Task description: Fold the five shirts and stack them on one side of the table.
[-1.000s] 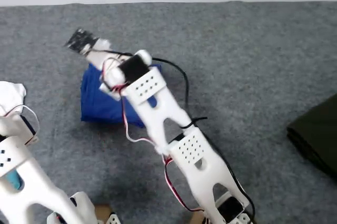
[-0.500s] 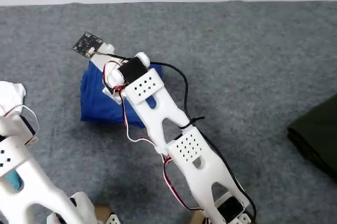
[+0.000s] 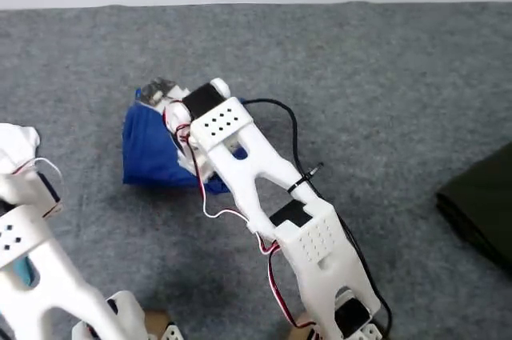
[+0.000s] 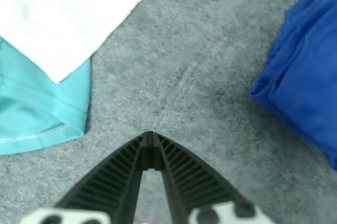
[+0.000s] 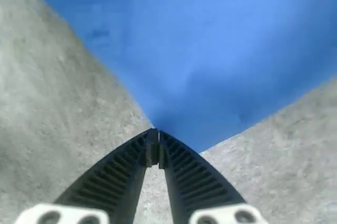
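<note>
Here, the blue shirt (image 3: 148, 152) is lying folded left of the counter's (image 3: 360, 76) middle. The right arm's fingers (image 5: 151, 144) are sitting closed, tips at its corner; pinching cloth or not, I cannot tell. The left arm's fingers (image 4: 147, 145) are shut and empty over bare counter, between the blue shirt and the white shirt (image 4: 68, 8) overlapping a teal shirt (image 4: 31, 108).

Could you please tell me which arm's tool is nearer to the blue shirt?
Right. The right tool is shut with its tip at the blue shirt's corner; the left tool hangs over the grey mat, with the shirt lying apart to one side.
</note>
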### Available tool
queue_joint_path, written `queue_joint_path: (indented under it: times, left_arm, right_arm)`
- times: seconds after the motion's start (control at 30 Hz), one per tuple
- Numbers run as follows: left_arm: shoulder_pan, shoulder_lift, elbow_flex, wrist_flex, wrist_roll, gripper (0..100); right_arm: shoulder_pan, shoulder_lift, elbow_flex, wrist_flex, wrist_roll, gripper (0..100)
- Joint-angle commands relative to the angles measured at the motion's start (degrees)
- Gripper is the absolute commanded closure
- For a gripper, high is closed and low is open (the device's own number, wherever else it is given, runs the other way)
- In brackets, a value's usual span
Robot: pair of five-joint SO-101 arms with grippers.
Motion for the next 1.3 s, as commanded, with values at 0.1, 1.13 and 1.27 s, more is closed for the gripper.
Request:
queue_joint_path:
  times: [0.1, 1.13, 1.27]
  left_arm:
    - [2.4, -1.4, 0.0, -1.2, -0.5, 100]
    - [26.5, 16.2, -6.0, -19.6, -8.8, 99]
    - [29.1, 31.4, -19.1, -15.9, -9.0, 99]
  right_arm:
    - [0.7, 4.6, 0.2, -2.7, -0.6, 98.8]
    - [16.7, -24.8, 6.4, 2.9, -0.9, 98.8]
    - [19.9, -27.8, 11.5, 2.9, -0.9, 98.8]
